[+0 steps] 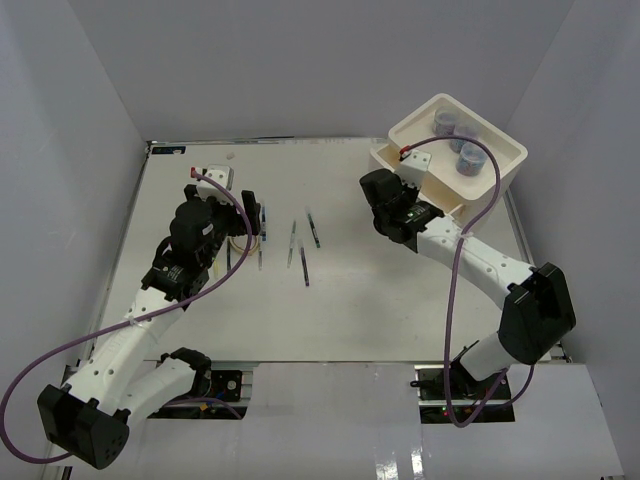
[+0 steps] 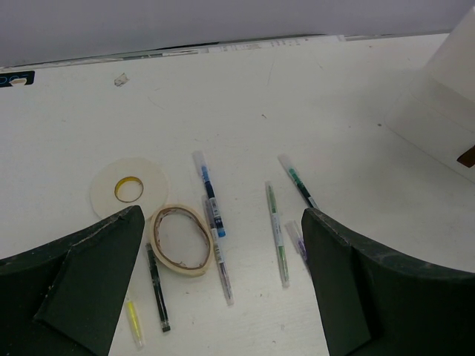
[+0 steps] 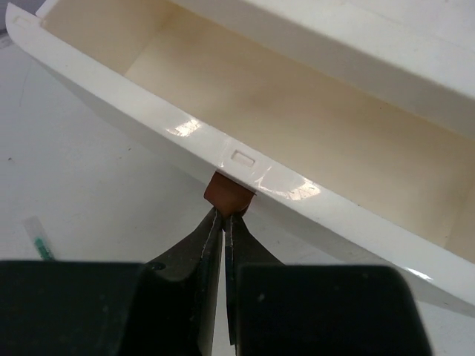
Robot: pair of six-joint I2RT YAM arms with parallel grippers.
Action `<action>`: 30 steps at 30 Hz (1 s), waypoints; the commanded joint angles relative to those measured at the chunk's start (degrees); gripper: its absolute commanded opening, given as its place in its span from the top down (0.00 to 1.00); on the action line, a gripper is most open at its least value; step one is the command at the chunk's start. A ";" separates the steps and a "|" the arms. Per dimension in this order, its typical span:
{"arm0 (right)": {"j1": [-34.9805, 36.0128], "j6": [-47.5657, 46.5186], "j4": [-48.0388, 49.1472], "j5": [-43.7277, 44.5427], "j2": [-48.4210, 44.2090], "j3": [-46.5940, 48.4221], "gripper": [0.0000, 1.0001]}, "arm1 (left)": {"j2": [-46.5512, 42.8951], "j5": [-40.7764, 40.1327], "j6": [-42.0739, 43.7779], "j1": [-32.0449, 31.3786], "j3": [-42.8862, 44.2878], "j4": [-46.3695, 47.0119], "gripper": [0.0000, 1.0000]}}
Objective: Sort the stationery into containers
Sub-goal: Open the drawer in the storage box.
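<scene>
Pinching the small red-brown handle (image 3: 226,194) with the right jaws, shut flat on its lower edge, gripping it at the very tips and centred between them. Holding at the front wall of a white drawer (image 3: 141,122), standing pulled out leftward from the white box (image 1: 505,150) at the far right of the surface (image 1: 380,300). Carrying grey-blue jars (image 1: 445,122) in the box's recessed top. Hovering the left jaws spread wide above the loose stationery on the left half of the surface, touching none of it. Framing between those two dark tips a tan loop (image 2: 180,239), a blue pen (image 2: 208,191) just beside it, a green pen (image 2: 277,233) and a darker green one (image 2: 298,180) further right. Showing a flat white tape ring (image 2: 128,188) just beyond the loop, and a black pen (image 2: 157,278) and a yellow marker (image 2: 133,322) nearer, beside one dark tip
</scene>
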 commanded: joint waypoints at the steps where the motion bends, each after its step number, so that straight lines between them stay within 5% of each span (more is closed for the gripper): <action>1: 1.66 2.33 0.41 -0.82 -2.58 -1.57 0.92 | -1.23 0.96 -0.24 0.45 -0.59 0.71 0.02; 15: 6.67 4.79 -1.26 -1.44 -6.27 -3.86 0.89 | -0.61 0.96 -0.50 0.63 -0.59 0.62 0.02; 22: 7.82 1.37 -1.00 -2.58 -9.43 -4.12 0.45 | -0.17 -1.06 -1.81 0.80 0.12 -1.04 0.02; 30: 9.05 -8.73 3.75 -15.57 -17.86 -9.65 0.16 | 4.39 -5.20 -7.61 2.56 0.29 -7.82 0.02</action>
